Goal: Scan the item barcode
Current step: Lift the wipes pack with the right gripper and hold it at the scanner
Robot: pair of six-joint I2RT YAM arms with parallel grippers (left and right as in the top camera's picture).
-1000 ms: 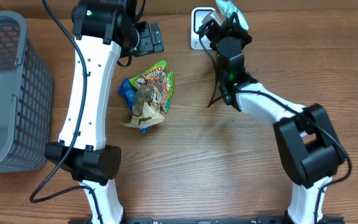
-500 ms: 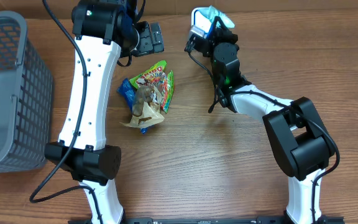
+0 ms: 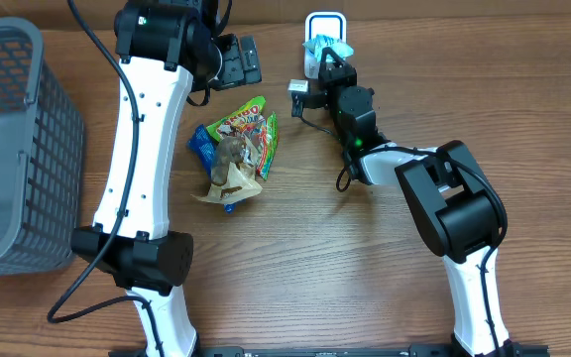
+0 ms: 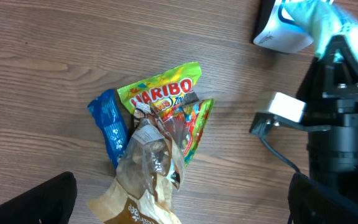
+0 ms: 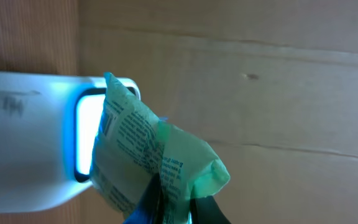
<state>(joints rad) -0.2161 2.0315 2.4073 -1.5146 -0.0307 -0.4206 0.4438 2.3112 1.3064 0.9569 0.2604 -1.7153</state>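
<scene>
Your right pincer (image 5: 174, 208) is clamped on the green packet (image 5: 157, 152). Only its wrist view shows the print held across the scanner's (image 5: 36, 162) glowing window. Your left pincer (image 3: 238, 61) stands wide apart over the snack pile (image 4: 157, 143) on the surface (image 4: 42, 50).

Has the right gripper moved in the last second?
Yes. The right gripper, shut on the green packet, swung leftward; the packet now sits over the white scanner instead of right of it.
</scene>
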